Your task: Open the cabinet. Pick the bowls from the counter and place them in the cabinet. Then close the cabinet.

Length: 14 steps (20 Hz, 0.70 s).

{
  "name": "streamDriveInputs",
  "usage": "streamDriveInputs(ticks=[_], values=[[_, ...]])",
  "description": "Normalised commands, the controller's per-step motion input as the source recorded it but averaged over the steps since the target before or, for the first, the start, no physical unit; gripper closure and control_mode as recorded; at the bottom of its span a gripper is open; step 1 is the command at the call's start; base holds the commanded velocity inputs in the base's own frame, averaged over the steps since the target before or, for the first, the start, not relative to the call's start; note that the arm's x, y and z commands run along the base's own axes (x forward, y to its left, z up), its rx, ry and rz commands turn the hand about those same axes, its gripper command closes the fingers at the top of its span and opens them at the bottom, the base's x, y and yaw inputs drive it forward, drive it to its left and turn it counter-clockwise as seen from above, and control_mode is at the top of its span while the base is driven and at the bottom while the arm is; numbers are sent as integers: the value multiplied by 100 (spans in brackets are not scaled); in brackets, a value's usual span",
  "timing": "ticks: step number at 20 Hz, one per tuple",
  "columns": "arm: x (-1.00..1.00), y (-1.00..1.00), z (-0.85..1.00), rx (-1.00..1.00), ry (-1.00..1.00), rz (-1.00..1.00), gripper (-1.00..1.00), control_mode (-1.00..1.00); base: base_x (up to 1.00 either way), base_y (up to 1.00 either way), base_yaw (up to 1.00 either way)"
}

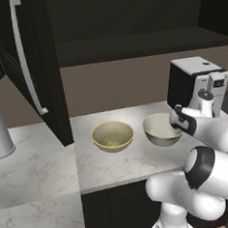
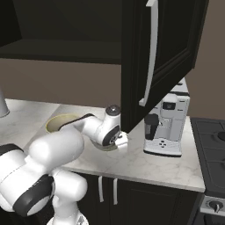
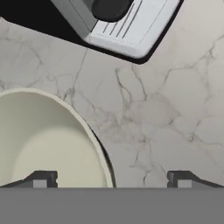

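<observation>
Claw (image 3: 111, 179): spread wide, nothing held.
Off-white bowl (image 3: 43, 144): rim straddled, one fingertip inside, one outside.
Coffee machine (image 3: 118, 22): beyond that bowl on the counter (image 3: 175, 109).

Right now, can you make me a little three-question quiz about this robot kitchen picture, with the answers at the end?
1. True or false: the black-brown wall cabinet has its doors open.
2. Which small round bowl is the open two-finger tool straddling the rim of: A the tan-yellow bowl, B the off-white bowl?
3. Fill in: both bowls sit on the white marble-patterned ____.

Key: 1 true. 2 B. 3 counter.
</observation>
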Motion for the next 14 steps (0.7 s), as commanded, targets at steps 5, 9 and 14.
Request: streamDriveInputs(ticks=[5,9,14], values=[[21,0,-27,0,-5,0,-100,-100,0,0,0],[23,0,-32,0,-1,0,-100,-100,0,0,0],[26,1,-33,0,0,0,-100,-100,0,0,0]])
